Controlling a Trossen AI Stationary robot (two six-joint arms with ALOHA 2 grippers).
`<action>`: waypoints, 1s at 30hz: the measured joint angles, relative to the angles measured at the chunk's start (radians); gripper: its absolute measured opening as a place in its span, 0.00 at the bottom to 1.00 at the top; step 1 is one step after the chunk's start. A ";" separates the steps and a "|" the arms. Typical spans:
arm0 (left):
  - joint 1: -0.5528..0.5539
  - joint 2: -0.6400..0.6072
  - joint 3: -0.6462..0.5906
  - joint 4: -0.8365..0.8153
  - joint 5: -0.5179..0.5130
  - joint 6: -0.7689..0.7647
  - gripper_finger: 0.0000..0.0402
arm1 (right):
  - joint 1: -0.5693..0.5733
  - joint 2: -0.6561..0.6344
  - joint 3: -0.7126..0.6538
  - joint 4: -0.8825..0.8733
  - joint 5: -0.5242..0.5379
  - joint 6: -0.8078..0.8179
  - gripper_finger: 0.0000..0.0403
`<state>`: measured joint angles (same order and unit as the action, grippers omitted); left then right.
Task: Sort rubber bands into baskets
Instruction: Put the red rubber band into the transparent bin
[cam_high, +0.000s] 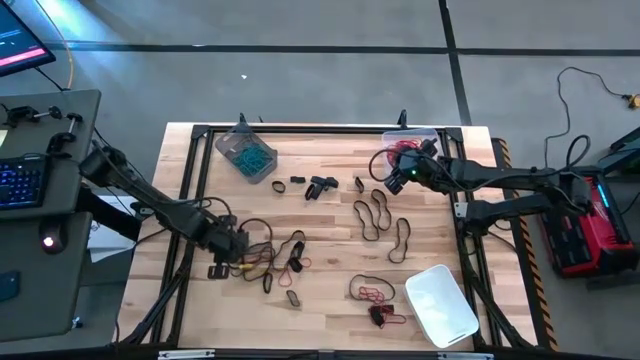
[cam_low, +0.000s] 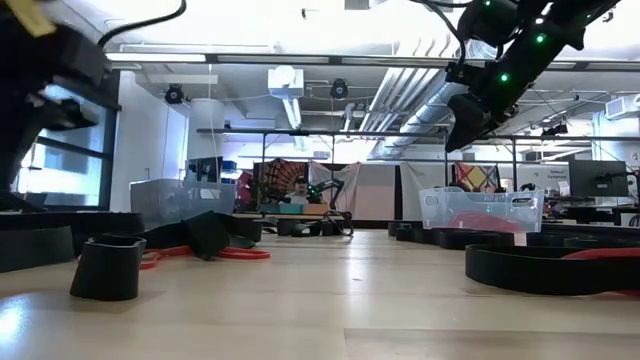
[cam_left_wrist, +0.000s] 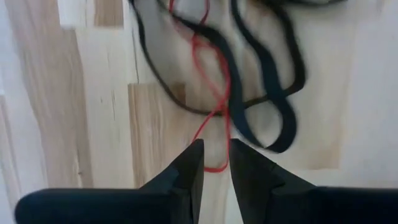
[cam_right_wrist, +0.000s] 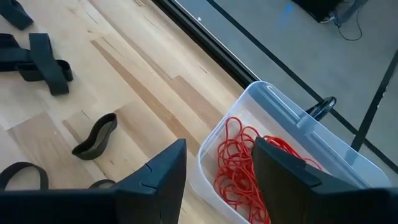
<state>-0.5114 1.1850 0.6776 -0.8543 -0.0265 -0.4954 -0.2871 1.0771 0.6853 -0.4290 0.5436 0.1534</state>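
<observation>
- I'm lowering the left gripper (cam_left_wrist: 216, 163) onto a thin red band (cam_left_wrist: 214, 109) lying on the desk (cam_high: 330, 260); it's light and floppy, so I'm pinching one strand.
- Its jaws are narrowly parted, straddling that strand.
- I'm holding the right gripper (cam_right_wrist: 217, 168), jaws spread and empty, over the clear basket (cam_right_wrist: 348, 155) of red bands.

the left wrist view is blurred; the red band (cam_left_wrist: 214, 93) and the black bands (cam_left_wrist: 267, 106) run off the frame edge, so their full loops cannot be traced. in the right wrist view the clear basket (cam_right_wrist: 273, 102) is cut off by the frame edge and partly covered by the right gripper (cam_right_wrist: 217, 171). in the low view the black bands (cam_low: 550, 265) nearest the camera are blurred. the contents of the grey-tinted basket (cam_high: 245, 152) are too small to count.
</observation>
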 joint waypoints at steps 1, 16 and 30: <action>0.000 -0.008 -0.022 0.009 0.000 -0.001 0.16 | 0.002 0.000 0.000 0.000 0.000 0.003 0.43; 0.009 0.004 -0.142 0.175 -0.035 -0.020 0.32 | 0.002 0.000 0.000 0.000 -0.001 0.004 0.43; 0.009 0.152 -0.124 0.178 -0.006 0.028 0.19 | 0.002 0.000 0.001 0.000 -0.001 0.004 0.43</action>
<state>-0.5021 1.3369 0.5531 -0.6763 -0.0323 -0.4674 -0.2848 1.0775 0.6861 -0.4286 0.5423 0.1570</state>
